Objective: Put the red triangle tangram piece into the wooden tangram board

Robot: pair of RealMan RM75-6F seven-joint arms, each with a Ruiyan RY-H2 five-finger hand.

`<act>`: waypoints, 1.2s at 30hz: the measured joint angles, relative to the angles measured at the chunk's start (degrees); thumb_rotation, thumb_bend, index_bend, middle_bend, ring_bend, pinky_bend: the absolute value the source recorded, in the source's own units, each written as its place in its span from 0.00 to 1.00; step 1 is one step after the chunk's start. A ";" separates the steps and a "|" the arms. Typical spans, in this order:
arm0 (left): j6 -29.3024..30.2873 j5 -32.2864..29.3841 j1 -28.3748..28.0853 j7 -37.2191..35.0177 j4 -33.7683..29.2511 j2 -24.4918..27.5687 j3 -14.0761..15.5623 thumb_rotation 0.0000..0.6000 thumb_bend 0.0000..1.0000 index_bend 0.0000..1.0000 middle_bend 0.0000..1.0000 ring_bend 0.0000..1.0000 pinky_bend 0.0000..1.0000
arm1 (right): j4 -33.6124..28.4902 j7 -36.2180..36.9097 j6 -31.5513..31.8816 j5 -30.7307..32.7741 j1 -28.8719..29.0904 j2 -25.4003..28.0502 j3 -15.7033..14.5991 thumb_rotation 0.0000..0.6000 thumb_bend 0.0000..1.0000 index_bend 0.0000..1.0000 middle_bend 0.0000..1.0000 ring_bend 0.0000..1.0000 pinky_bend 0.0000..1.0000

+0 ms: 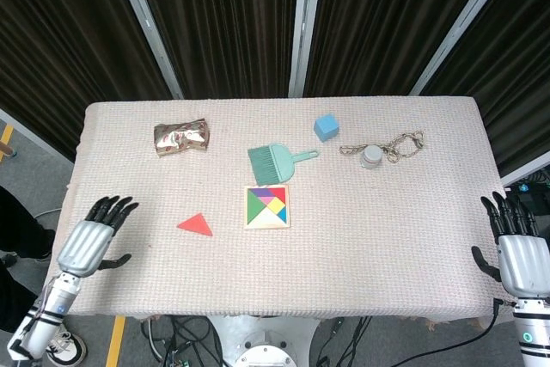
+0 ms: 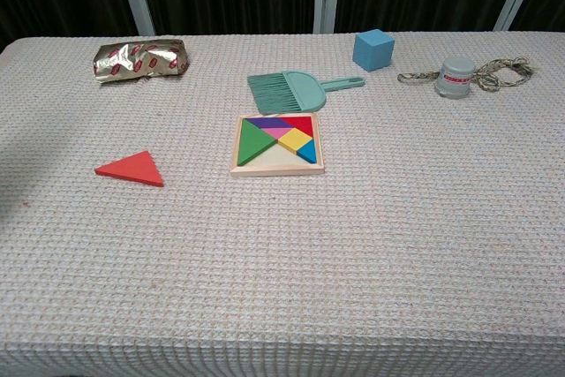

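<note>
Dark curtains hang behind the table [image 1: 430, 238], whose pale woven cloth carries the red triangle tangram piece [image 1: 196, 225] lying flat, apart to the left of the wooden tangram board [image 1: 267, 206], which holds coloured pieces with a bare patch along its near edge. Beyond the board lie a teal brush [image 1: 277, 160], a blue cube [image 1: 326, 127], a foil packet [image 1: 181, 137] and a small labelled jar by a cord [image 1: 401, 143]. Left hand [image 1: 88, 242] hovers over the table's near left edge, fingers spread and holding nothing, while the right hand [image 1: 521, 255] sits off the right edge, fingers likewise apart and empty.
</note>
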 measured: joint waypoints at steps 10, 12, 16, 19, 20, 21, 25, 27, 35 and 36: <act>-9.15 -2.86 -6.90 -0.01 3.37 -8.03 -1.66 1.00 0.16 0.10 0.10 0.01 0.09 | -0.33 0.72 -0.10 0.70 -0.10 1.02 0.26 1.00 0.22 0.00 0.00 0.00 0.00; -10.81 -3.64 -8.15 -0.11 4.45 -9.47 -1.98 1.00 0.16 0.12 0.11 0.01 0.09 | -0.71 0.82 -0.08 0.78 -0.13 1.22 0.31 1.00 0.22 0.00 0.00 0.00 0.00; -13.70 -5.24 -10.50 -0.39 6.81 -11.85 -2.68 1.00 0.16 0.14 0.13 0.02 0.09 | -1.03 1.16 0.13 0.64 -0.24 1.45 0.30 1.00 0.22 0.00 0.00 0.00 0.00; -15.47 -6.20 -12.26 -0.91 8.10 -13.39 -3.36 1.00 0.16 0.15 0.14 0.02 0.09 | -0.59 0.96 0.10 0.76 -0.25 1.46 0.31 1.00 0.22 0.00 0.00 0.00 0.00; -16.22 -6.52 -12.92 -1.15 8.65 -13.81 -3.61 1.00 0.16 0.16 0.14 0.02 0.10 | -0.39 0.88 0.11 0.85 -0.26 1.44 0.33 1.00 0.22 0.00 0.00 0.00 0.00; -16.84 -6.76 -13.46 -1.27 9.00 -14.09 -3.79 1.00 0.16 0.16 0.15 0.02 0.10 | -0.24 0.86 0.12 0.93 -0.27 1.42 0.36 1.00 0.22 0.00 0.00 0.00 0.00; -19.40 -7.80 -15.86 -1.55 10.43 -15.31 -4.43 1.00 0.16 0.19 0.15 0.02 0.10 | 0.39 1.51 0.42 1.19 -0.50 1.29 0.46 1.00 0.22 0.00 0.00 0.00 0.00; -20.65 -8.51 -16.77 -1.38 10.94 -15.70 -4.57 1.00 0.16 0.19 0.15 0.02 0.09 | 0.68 1.80 0.40 1.37 -0.57 1.23 0.48 1.00 0.22 0.00 0.00 0.00 0.00; -24.00 -12.80 -19.33 1.57 11.94 -16.38 -5.14 1.00 0.18 0.20 0.15 0.02 0.10 | 2.20 3.11 0.13 1.97 -0.71 0.96 0.57 1.00 0.22 0.00 0.00 0.00 0.00; -24.26 -13.37 -19.50 2.04 11.95 -16.38 -5.19 1.00 0.19 0.20 0.14 0.02 0.10 | 2.36 3.23 0.13 2.04 -0.74 0.92 0.59 1.00 0.22 0.00 0.00 0.00 0.00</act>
